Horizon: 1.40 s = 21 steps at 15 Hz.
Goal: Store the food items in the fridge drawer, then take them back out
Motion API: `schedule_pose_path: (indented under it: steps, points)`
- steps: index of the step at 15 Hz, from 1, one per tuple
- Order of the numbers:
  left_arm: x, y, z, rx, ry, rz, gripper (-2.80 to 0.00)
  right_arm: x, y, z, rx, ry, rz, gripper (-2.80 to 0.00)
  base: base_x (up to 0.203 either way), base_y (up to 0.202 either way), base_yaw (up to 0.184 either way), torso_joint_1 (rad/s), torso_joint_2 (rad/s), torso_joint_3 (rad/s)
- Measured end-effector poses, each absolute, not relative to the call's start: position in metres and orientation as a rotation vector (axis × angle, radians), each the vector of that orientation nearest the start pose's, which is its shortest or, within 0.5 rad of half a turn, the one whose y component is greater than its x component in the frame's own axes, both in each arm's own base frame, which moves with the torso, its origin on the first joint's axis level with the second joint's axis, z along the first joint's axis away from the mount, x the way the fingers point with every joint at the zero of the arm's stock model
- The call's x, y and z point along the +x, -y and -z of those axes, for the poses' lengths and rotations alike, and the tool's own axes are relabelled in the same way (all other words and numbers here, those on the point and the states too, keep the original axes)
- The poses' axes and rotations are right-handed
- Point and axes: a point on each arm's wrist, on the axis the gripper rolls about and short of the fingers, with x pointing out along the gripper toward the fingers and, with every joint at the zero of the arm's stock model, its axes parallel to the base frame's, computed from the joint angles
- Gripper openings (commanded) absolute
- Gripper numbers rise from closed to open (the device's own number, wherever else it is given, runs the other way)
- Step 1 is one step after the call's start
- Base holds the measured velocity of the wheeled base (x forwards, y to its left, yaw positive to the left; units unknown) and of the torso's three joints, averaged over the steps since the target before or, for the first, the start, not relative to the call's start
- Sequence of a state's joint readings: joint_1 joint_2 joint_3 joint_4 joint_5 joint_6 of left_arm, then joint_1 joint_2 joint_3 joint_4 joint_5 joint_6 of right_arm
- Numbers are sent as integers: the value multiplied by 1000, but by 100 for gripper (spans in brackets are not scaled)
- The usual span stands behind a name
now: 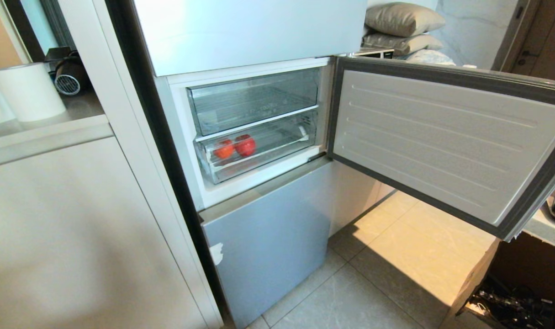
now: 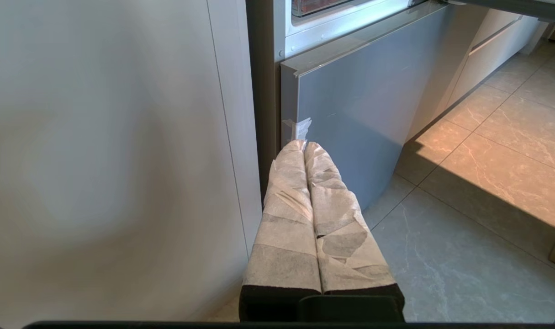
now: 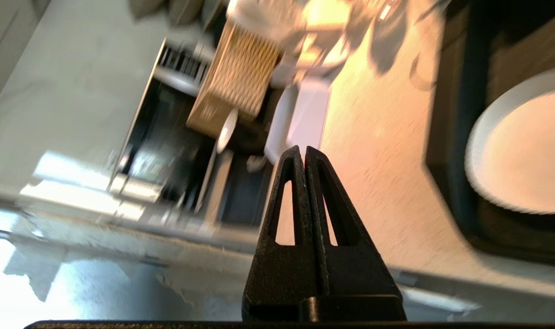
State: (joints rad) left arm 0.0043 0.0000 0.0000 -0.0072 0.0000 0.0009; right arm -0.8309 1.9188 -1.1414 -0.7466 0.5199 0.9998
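Kitchen tile floor (image 1: 396, 283), open fridge door (image 1: 446, 141), two red fruits (image 1: 235, 147) in fridge drawer (image 1: 259, 153), left claw (image 2: 304, 145) together near blue fridge panel (image 2: 364, 105), right claw (image 3: 303, 153) together above counter (image 3: 387, 151).

Two round orange-red fruit (image 1: 235, 147) at frame centre, clear ribbed plastic drawer (image 1: 259, 151), pale blue glossy fridge panel (image 1: 268, 237) below, beige-grey marbled floor tiles (image 1: 396, 269) lower right

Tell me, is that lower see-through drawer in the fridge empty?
No. The lower clear drawer holds two red round fruits, seen through its front wall; the fridge door stands wide open.
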Motion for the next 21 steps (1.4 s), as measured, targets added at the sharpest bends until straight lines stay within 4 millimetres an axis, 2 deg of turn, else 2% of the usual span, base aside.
schedule_pose_path:
  steps: [4, 7, 11, 14, 15, 17, 19, 21]
  points:
    - [-23, 0, -76, 1, 7, -4, -280, 274, 276, -199, 1109, 15, 101, -280, 0, 0, 0, 0, 0, 0]
    - [-23, 0, -76, 1, 7, -4, -280, 266, 266, -203, 1140, -53, -15, -280, 0, 0, 0, 0, 0, 0]
    - [-23, 0, -76, 1, 7, -4, -280, 236, 234, -219, 1132, -96, -107, -280, 0, 0, 0, 0, 0, 0]
    - [-23, 0, -76, 1, 7, -4, -280, 198, 213, -248, 1054, -12, -90, -280, 0, 0, 0, 0, 0, 0]
    - [-23, 0, -76, 1, 7, -4, -280, 185, 212, -258, 1010, 50, -52, -280, 0, 0, 0, 0, 0, 0]
    - [-23, 0, -76, 1, 7, -5, -280, 177, 217, -268, 951, 167, 40, -280, 0, 0, 0, 0, 0, 0]
    - [-23, 0, -76, 1, 7, -5, -280, 183, 231, -267, 940, 242, 106, -280, 0, 0, 0, 0, 0, 0]
    - [-23, 0, -76, 0, 7, -4, -280, 200, 247, -261, 981, 252, 111, -280, 0, 0, 0, 0, 0, 0]
